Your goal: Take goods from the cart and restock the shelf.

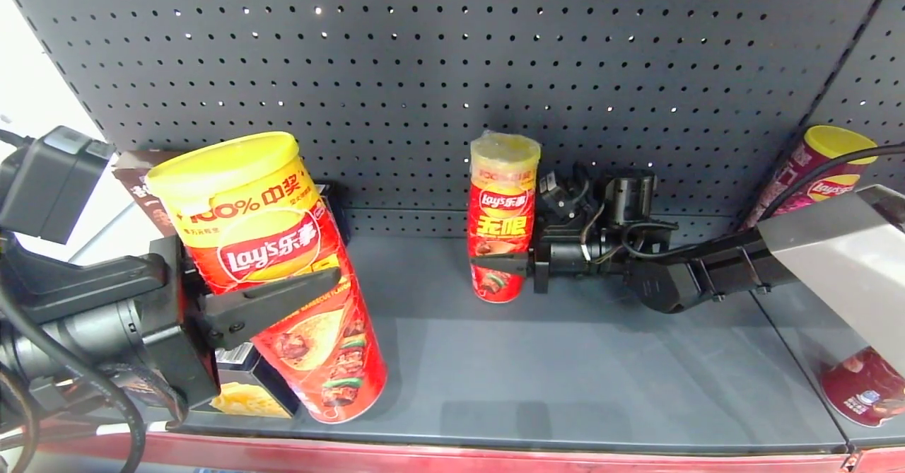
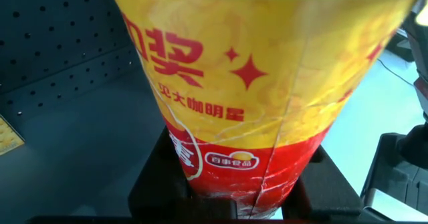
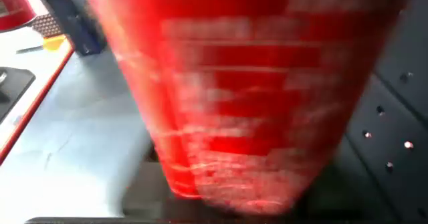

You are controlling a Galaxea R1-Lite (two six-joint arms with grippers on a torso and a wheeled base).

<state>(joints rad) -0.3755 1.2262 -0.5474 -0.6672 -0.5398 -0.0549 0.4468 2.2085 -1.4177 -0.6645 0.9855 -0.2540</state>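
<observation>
Left hand (image 1: 297,261) clamps a tilted yellow-lidded red can (image 1: 240,197), right hand (image 1: 512,236) a smaller can (image 1: 503,176)

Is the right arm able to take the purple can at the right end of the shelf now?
Probably not yet: the right tool is shut on the small red can, so it has no free grip. The purple can stands farther right, beside that arm.

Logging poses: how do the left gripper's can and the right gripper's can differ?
The left can, in the left gripper, leans at the shelf front; the right can, in the right gripper, stands upright near the pegboard. The left can has a yellow band; the right can is mostly red. Both have yellow lids.
</observation>
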